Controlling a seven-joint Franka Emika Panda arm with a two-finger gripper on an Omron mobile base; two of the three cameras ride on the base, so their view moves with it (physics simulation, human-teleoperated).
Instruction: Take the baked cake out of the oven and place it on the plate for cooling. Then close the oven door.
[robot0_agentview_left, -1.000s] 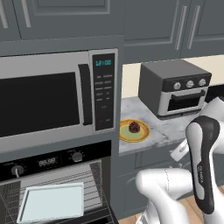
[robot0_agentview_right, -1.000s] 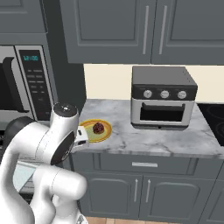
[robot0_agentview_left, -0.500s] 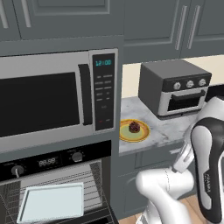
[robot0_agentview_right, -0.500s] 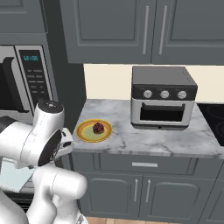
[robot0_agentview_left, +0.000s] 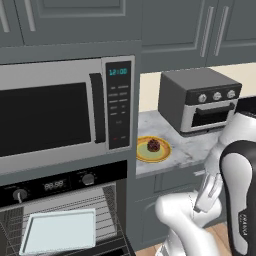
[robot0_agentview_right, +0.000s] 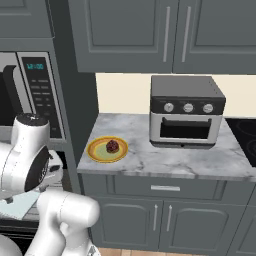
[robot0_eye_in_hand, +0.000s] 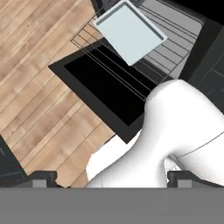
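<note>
The baked cake (robot0_agentview_left: 153, 145) sits in the middle of the plate (robot0_agentview_left: 164, 155) on the marble desk (robot0_agentview_right: 165, 160), at about 9 o'clock from the toaster oven (robot0_agentview_right: 186, 111). The hand view looks down on the oven door (robot0_eye_in_hand: 105, 87) lying open over the wooden floor (robot0_eye_in_hand: 35, 52), the pale baking tray (robot0_eye_in_hand: 130, 30) on the rack (robot0_eye_in_hand: 109, 57) at 12 o'clock. The claw (robot0_eye_in_hand: 112, 179) is spread wide and holds nothing. The left base view shows the oven (robot0_agentview_left: 60, 210) below the microwave (robot0_agentview_left: 65, 115).

Even flat rendered light, soft shadows, no glare, slightly pixelated.
</note>
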